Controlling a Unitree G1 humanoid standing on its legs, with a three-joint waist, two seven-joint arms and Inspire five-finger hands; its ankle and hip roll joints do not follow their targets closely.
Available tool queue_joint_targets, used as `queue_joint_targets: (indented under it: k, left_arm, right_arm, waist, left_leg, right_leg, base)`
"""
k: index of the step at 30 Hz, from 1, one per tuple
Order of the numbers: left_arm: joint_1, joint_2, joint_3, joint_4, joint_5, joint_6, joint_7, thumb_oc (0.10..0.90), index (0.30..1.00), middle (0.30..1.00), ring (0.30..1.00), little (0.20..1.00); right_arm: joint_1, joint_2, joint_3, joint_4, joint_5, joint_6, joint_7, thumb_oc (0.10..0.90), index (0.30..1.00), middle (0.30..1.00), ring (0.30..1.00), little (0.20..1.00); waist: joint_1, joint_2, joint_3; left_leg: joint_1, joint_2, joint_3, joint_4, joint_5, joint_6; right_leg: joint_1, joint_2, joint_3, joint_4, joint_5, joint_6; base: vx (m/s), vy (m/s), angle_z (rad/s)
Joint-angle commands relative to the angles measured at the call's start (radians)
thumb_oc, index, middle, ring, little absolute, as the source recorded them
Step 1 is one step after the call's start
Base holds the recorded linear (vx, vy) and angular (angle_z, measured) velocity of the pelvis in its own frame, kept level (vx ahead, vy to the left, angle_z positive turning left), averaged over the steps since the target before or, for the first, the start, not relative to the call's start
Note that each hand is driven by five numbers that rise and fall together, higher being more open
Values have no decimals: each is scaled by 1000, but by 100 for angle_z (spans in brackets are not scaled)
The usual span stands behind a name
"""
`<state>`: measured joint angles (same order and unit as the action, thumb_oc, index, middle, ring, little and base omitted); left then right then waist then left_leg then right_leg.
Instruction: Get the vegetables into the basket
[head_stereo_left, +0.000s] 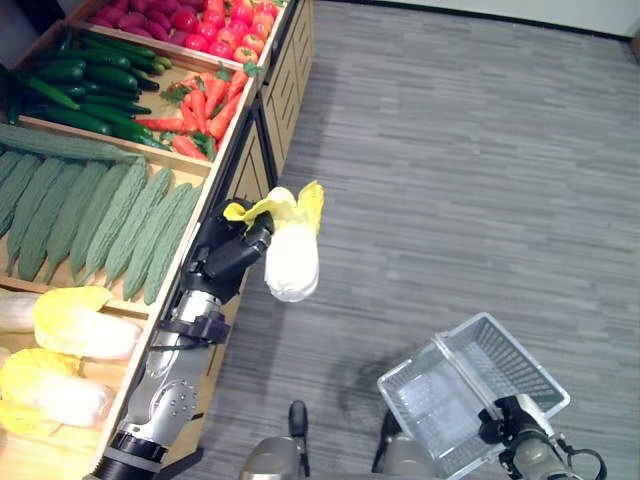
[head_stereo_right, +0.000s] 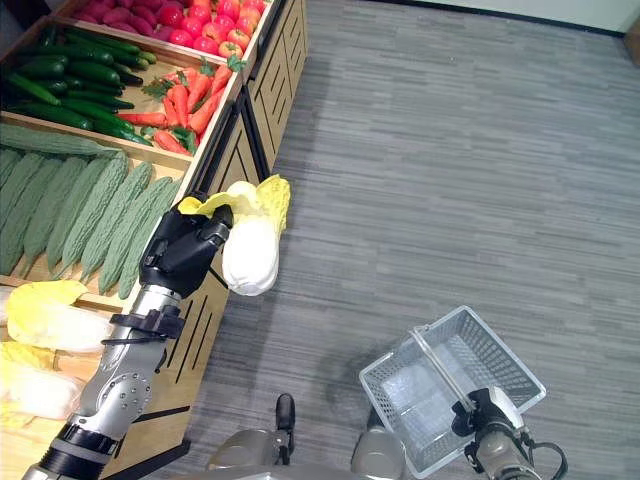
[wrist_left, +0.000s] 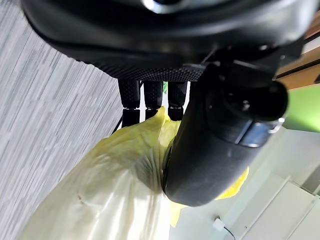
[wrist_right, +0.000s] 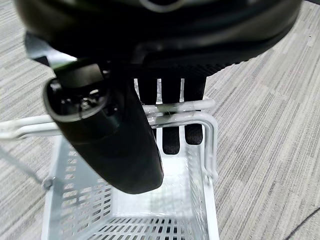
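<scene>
- Cabbage (head_stereo_left: 291, 262): smooth white stalk, crinkled yellow leaves, hanging over the grey floor beside the wooden shelf (head_stereo_left: 222, 160).
- Left hand (head_stereo_left: 228, 248) curls round its leafy end.
- Right hand (wrist_right: 172, 115) grips the white mesh basket (head_stereo_left: 470, 392) by its handle.

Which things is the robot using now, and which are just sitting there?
Using:
left hand
yellow-white napa cabbage it grips
white plastic basket
right hand holding its handle

Just sitting:
orange carrots
bumpy green bitter gourds
dark cucumbers
</scene>
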<state>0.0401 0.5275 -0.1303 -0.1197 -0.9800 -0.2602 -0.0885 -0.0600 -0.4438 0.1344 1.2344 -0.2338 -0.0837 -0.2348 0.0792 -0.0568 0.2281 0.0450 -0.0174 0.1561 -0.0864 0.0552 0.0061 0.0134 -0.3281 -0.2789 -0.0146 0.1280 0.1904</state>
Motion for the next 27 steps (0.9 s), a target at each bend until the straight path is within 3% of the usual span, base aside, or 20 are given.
queue_joint_targets:
  k: [1,7,17,23,27]
  left_arm:
    - [-56,-22,41,-145,17,-96,-43,400,300,300,300,300]
    - [-53,-45,7,-120,22,-86,-44,400,300,300,300,300]
    - [-82,-14,-98,-89,92,-47,-46,400,300,300,300,300]
    - [-165,17,-190,-55,198,-29,-42,400,300,300,300,300]
    - [-307,47,-301,18,348,-35,-37,400,300,300,300,300]
  right_arm:
    - [-17,-68,23,-8,2,-10,-44,400,300,300,300,300]
    - [-46,-147,14,-61,16,-23,-67,400,300,300,300,300]
    - [-128,-252,12,-349,44,-48,-95,400,300,300,300,300]
    - [-179,-237,27,-496,116,-79,-82,400,300,300,300,300]
    - [-253,-208,78,-597,179,-105,-53,400,300,300,300,300]
  waist:
    - [3,-13,-102]
    - [-4,15,-121]
    - [-34,41,-139]
    - [-51,42,-152]
    - [-63,42,-163]
  left_leg:
    - [-84,72,-38,17,10,-75]
    - [-78,134,-45,-1,43,-117]
    - [-57,153,-28,-1,36,-123]
    - [-43,151,-15,-1,21,-119]
    - [-31,148,-3,-1,10,-118]
  right_leg:
    - [-41,34,13,-26,30,29]
    - [-7,81,-4,-73,-2,16]
    - [1,97,28,-73,-14,9]
    - [2,91,45,-73,-9,11]
    - [6,85,56,-73,-6,13]
  base:
    - [41,-285,-12]
    - [26,-179,-11]
    - [17,-25,-7]
    - [8,8,-9]
    - [19,10,-5]
